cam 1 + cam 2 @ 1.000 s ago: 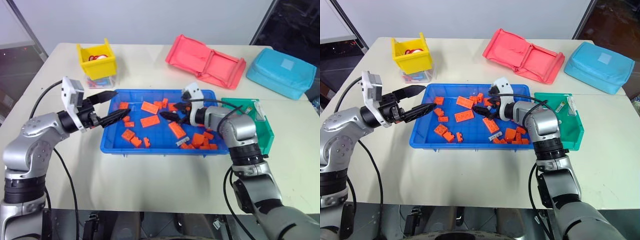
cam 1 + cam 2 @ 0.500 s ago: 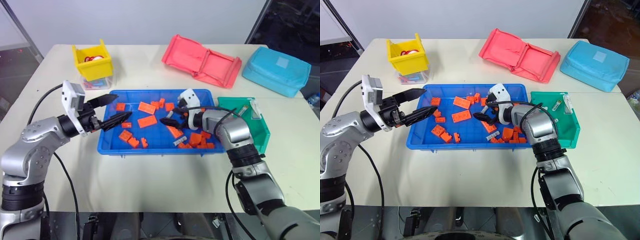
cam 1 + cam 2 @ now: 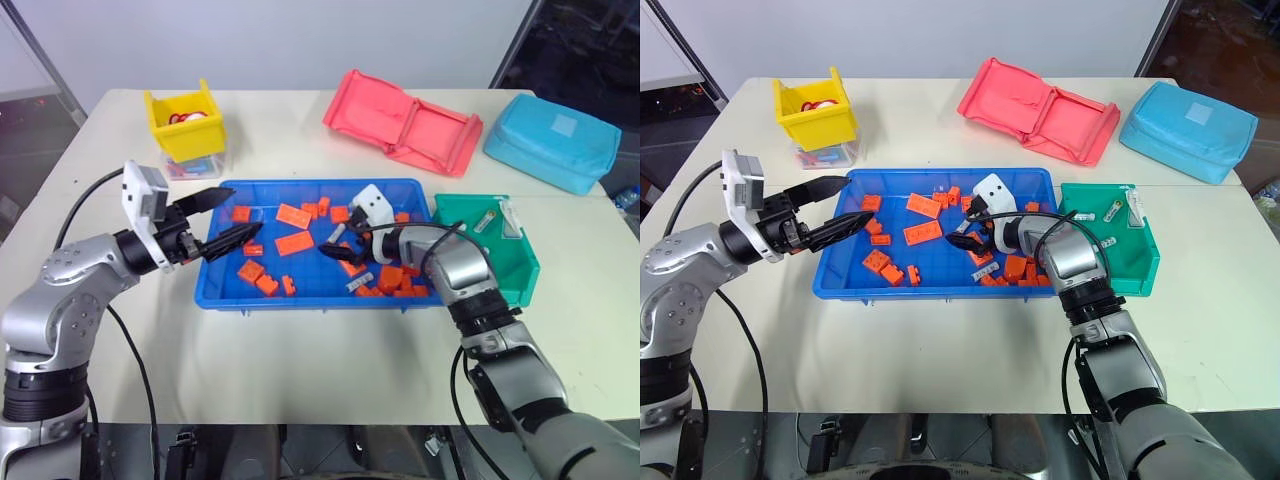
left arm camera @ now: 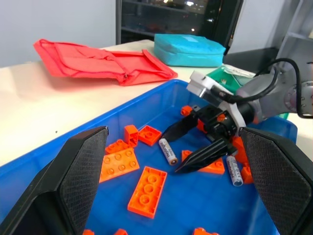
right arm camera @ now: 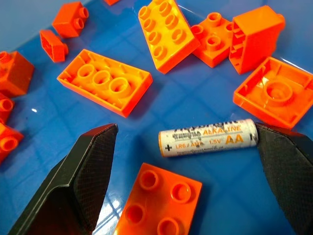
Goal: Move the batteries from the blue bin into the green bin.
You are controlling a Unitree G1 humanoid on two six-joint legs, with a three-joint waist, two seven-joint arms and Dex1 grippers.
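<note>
The blue bin point(image 3: 300, 297) sits mid-table with several orange blocks in it. My right gripper point(image 5: 186, 129) is low inside it and open, its fingers either side of a battery point(image 5: 208, 137) that lies flat on the bin floor; one end of the battery is at one finger. A second battery point(image 4: 234, 170) lies nearby, close to the front wall point(image 3: 360, 285). The green bin point(image 3: 525, 270) stands against the blue bin's right end and holds a few silvery pieces point(image 3: 1113, 208). My left gripper point(image 3: 245, 210) hovers open over the blue bin's left end, holding nothing.
A yellow bin point(image 3: 185, 125) on a clear box stands at the back left. A red opened fabric case point(image 3: 405, 125) and a light blue zipped case point(image 3: 550, 145) lie at the back right. Orange blocks point(image 5: 104, 82) crowd around the battery.
The camera shifted slightly. My right gripper sank toward the bin floor, rolled a little, and its fingers stayed open around the battery. The left arm stayed still.
</note>
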